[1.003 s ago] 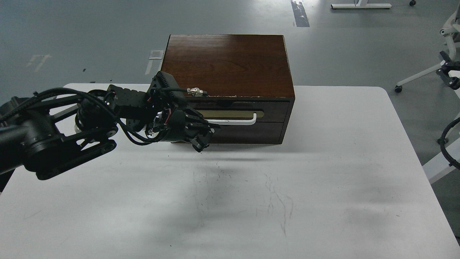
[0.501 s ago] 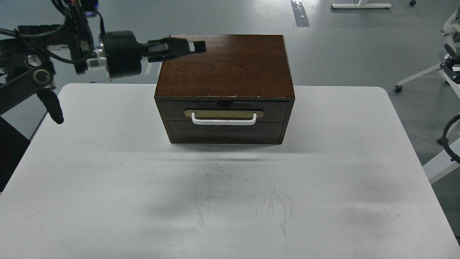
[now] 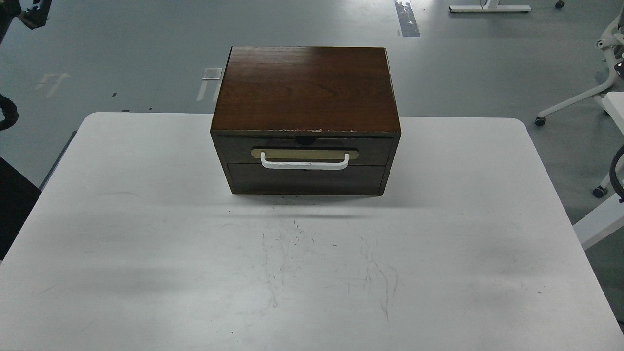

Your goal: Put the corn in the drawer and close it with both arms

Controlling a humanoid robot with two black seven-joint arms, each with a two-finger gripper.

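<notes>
The dark brown cabinet (image 3: 306, 92) stands at the back middle of the white table (image 3: 146, 234). Its drawer (image 3: 302, 150) is shut flush with the front, with a white bar handle (image 3: 304, 163) on a tan oval plate. A plain dark panel (image 3: 306, 179) sits under it. The corn is out of view. Only small black bits of my left arm show at the far left edge (image 3: 29, 12); its gripper is out of view. The right gripper is out of view too.
White frame legs and a castor (image 3: 575, 105) stand on the grey floor at the right, beyond the table's edge. Tape marks (image 3: 407, 19) lie on the floor behind the cabinet.
My left arm was at the drawer front one second ago, then rose up and back to the left, and has now left the view almost wholly. The drawer stays shut.
</notes>
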